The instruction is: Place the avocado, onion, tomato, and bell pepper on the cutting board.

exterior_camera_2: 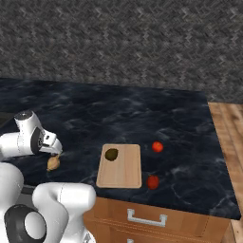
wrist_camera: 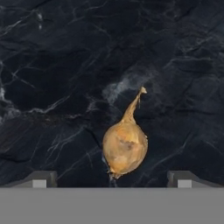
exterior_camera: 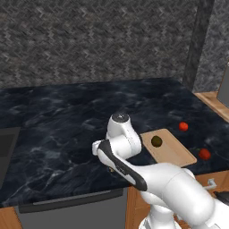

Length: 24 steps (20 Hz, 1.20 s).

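In the hand view the two dark fingertips (wrist_camera: pixel 40 179) are standing wide apart at the bottom corners, with nothing between them. The gripper (wrist_camera: pixel 111 180) is hanging above the onion (wrist_camera: pixel 125 146), which is lying on the black marbled counter (wrist_camera: pixel 52 65) just ahead of the gap between the tips, its thin stem pointing away from the hand. No tip is touching the bulb.

In the right base view the gripper (exterior_camera_2: pixel 56 151) is sitting at the end of the white arm (exterior_camera_2: pixel 28 137) on the left, and the tan onion (exterior_camera_2: pixel 53 163) is lying on the counter directly beneath it, near the front edge. The cutting board (exterior_camera_2: pixel 124 173) is lying flat to the right of the onion, well apart from it, and the dark avocado (exterior_camera_2: pixel 111 154) is resting on the board's far left corner. The tomato (exterior_camera_2: pixel 157 146) is sitting on the counter just off the board's far right corner. A second red vegetable (exterior_camera_2: pixel 152 182) is lying beside the board's near right corner; I cannot tell whether it is touching the board.

In the left base view the arm (exterior_camera: pixel 120 143) is covering the onion, while the cutting board (exterior_camera: pixel 176 154), the avocado (exterior_camera: pixel 156 141), the tomato (exterior_camera: pixel 183 126) and the second red vegetable (exterior_camera: pixel 204 154) are showing to its right.
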Tool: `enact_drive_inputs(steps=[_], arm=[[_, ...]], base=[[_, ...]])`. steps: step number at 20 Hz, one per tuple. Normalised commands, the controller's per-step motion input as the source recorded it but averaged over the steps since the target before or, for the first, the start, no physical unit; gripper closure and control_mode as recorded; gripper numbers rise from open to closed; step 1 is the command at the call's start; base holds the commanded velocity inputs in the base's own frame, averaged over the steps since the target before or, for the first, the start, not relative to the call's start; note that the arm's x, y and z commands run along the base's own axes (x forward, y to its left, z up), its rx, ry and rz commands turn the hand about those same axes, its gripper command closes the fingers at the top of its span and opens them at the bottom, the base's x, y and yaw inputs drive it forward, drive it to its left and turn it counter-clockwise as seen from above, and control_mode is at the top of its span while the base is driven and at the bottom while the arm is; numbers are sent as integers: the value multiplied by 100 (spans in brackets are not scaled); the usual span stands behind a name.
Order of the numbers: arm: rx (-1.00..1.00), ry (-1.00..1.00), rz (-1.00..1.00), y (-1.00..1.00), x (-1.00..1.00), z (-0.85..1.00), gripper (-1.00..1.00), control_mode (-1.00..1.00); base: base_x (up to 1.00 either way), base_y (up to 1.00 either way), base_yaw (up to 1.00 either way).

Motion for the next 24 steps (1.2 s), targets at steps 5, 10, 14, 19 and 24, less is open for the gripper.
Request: enact_drive_inputs(steps=[5,10,14,19,24], arm=[[0,0,0,-3,0,-30,-100,-100],[0,0,0,-12,0,-28,-100,-100],[0,0,0,-8,6,-27,-100,-100],[0,0,0,0,13,-32,-100,-100],[0,0,0,0,23,-31,-100,-100]], base=[[0,0,0],[0,0,0],[0,0,0],[0,0,0],[0,0,0]])
